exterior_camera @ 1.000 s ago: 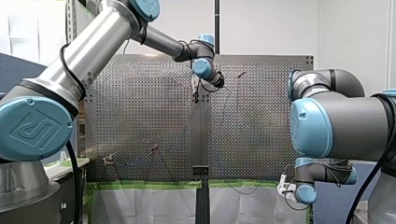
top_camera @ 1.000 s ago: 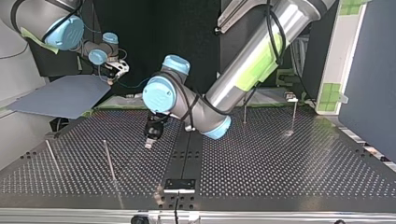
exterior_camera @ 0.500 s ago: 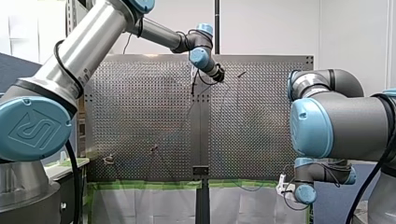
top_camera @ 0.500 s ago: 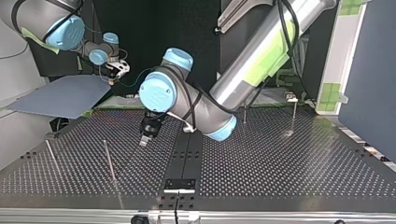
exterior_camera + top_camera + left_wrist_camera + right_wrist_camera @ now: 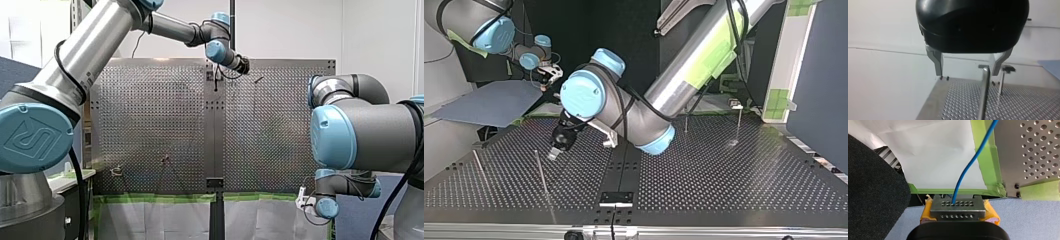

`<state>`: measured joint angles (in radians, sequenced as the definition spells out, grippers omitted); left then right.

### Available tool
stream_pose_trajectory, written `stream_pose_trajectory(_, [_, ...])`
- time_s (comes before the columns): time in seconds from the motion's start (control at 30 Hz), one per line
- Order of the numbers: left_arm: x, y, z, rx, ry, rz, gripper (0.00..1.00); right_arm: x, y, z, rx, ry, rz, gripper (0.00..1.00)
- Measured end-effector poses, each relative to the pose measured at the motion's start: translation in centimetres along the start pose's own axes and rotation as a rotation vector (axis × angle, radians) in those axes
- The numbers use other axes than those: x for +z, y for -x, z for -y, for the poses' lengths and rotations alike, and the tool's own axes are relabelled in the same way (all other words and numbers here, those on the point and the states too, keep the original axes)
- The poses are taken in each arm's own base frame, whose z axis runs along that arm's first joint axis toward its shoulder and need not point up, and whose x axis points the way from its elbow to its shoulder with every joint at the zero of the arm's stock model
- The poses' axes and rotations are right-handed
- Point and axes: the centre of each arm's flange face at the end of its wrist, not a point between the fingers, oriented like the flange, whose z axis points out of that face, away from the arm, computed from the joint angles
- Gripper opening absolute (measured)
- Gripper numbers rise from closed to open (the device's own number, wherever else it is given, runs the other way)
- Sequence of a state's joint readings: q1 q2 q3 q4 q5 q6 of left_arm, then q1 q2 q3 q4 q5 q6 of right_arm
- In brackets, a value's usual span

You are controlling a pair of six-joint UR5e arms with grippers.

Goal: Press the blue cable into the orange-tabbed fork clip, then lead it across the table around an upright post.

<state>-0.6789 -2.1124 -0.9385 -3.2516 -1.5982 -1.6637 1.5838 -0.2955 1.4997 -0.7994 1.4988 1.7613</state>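
The blue cable (image 5: 968,167) runs out of my right gripper (image 5: 958,206), whose yellow pads are shut on it. That gripper (image 5: 551,75) hangs off the table beyond its far edge, at the top view's left. My left gripper (image 5: 968,73) is black with metal fingers (image 5: 938,66), which are open and hold nothing. It hovers over the table (image 5: 555,150) close to an upright post (image 5: 541,172). In the left wrist view that post (image 5: 984,92) stands just ahead, near one finger. Two small clip stands (image 5: 685,122) are at the top view's right; I cannot make out an orange tab.
A second post (image 5: 479,167) stands further to the top view's left and shows behind the first one (image 5: 1001,82). Green tape (image 5: 988,160) lines the table edge by my right gripper. A black strip (image 5: 624,165) runs down the table's middle.
My left arm has swung toward the top view's left, bringing its open gripper close to the nearer post. My right arm has not moved.
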Motion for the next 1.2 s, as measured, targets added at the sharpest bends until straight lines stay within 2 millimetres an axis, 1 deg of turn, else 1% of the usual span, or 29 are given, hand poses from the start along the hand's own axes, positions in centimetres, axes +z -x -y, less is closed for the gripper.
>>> stream_pose_trajectory(0.2, [-0.1, 0.1, 1.0, -0.058, -0.052, -0.004, 0.9, 0.0, 0.0, 0.0, 0.0, 0.0, 0.0, 0.0])
stream_pose_trajectory(0.7, [-0.2, -0.3, 1.2, -0.193, -0.061, -0.029, 0.9, 0.0, 0.0, 0.1, 0.0, -0.01, 0.0, 0.0])
stream_pose_trajectory(0.97, [-0.1, 0.5, 1.6, -0.2, -0.074, -0.017, 0.9, 0.0, 0.0, 0.3, -0.001, -0.014, 0.0, 0.0])
stream_pose_trajectory(1.07, [0.3, 0.0, 1.9, -0.189, -0.067, -0.031, 0.9, 0.0, 0.0, 0.3, 0.0, -0.014, -0.001, 0.0])
stream_pose_trajectory(1.2, [1.2, -1.2, 2.1, -0.153, -0.037, -0.063, 0.9, 0.0, 0.0, 0.3, 0.0, -0.014, 0.0, 0.0])
